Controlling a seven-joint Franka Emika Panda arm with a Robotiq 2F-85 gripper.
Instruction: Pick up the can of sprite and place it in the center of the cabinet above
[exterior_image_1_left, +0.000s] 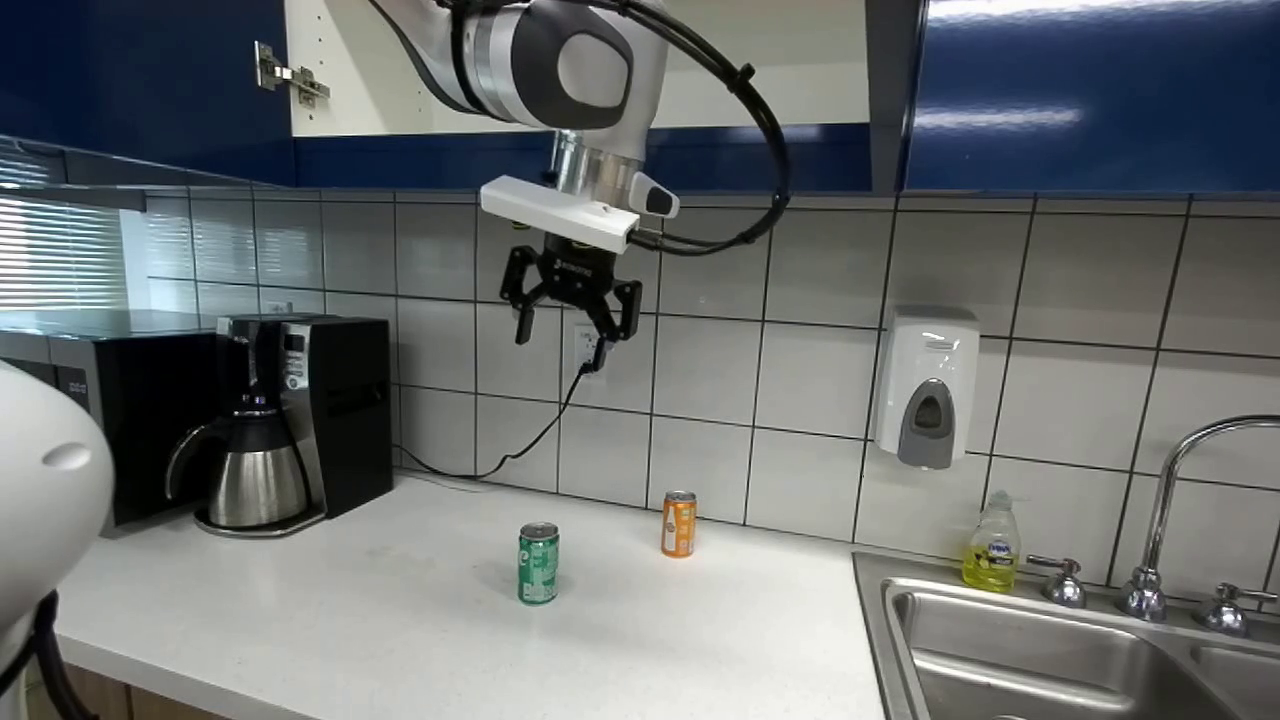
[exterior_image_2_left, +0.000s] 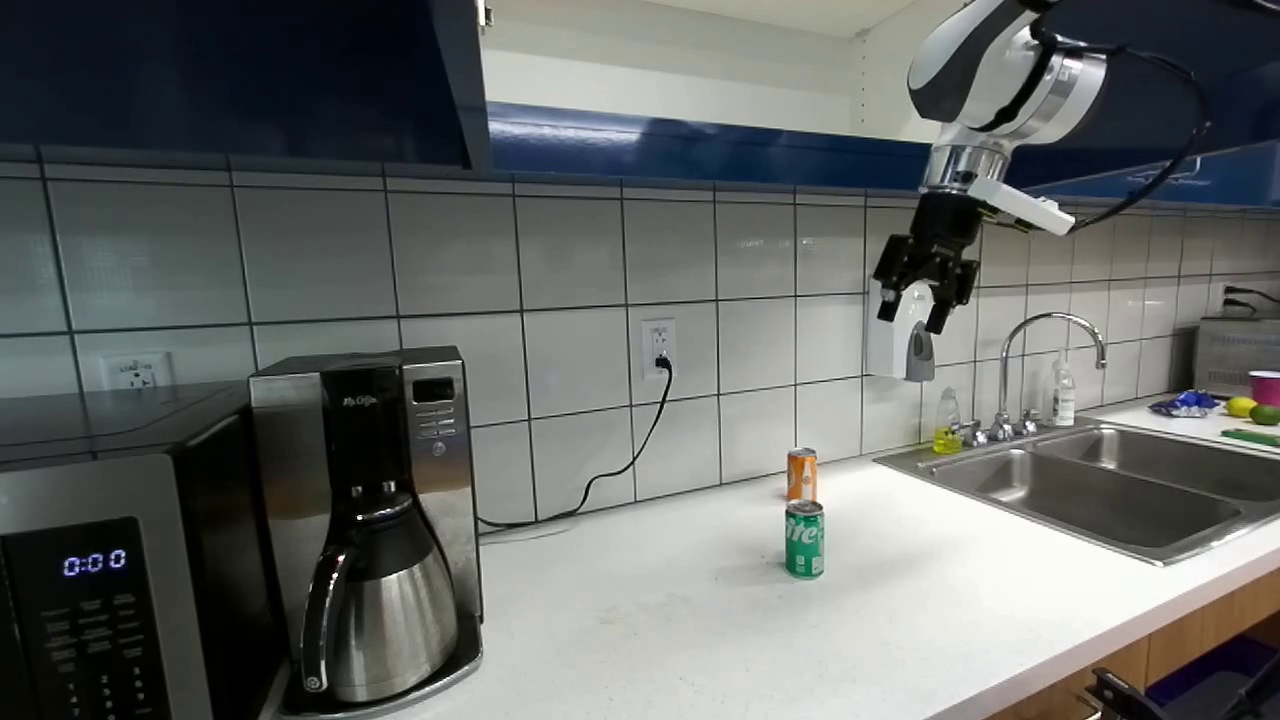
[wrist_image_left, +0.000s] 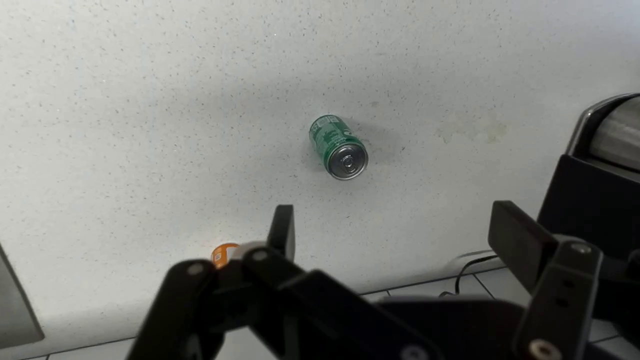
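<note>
My gripper (exterior_image_1_left: 560, 354) spread wide, holding nothing, well abv counter (exterior_image_1_left: 380, 620)! Sprite can (exterior_image_1_left: 539, 564) upright on it, nr orange can (exterior_image_1_left: 678, 525). Prob slick, thin-walled, dents if I squeeze hard; wt unclear, full/empty can't tell. I'd pinch sides, mid-body.

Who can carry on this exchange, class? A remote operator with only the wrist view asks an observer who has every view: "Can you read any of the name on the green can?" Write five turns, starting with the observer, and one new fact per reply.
Observer: Partly. In an exterior view the letters "ite" show on the green can.
Operator: Is the cabinet open?
Observer: Yes, in both exterior views it stands open, its pale interior showing.
Operator: How high is the gripper beside that opening?
Observer: In both exterior views it appears lower than the opening.
</note>
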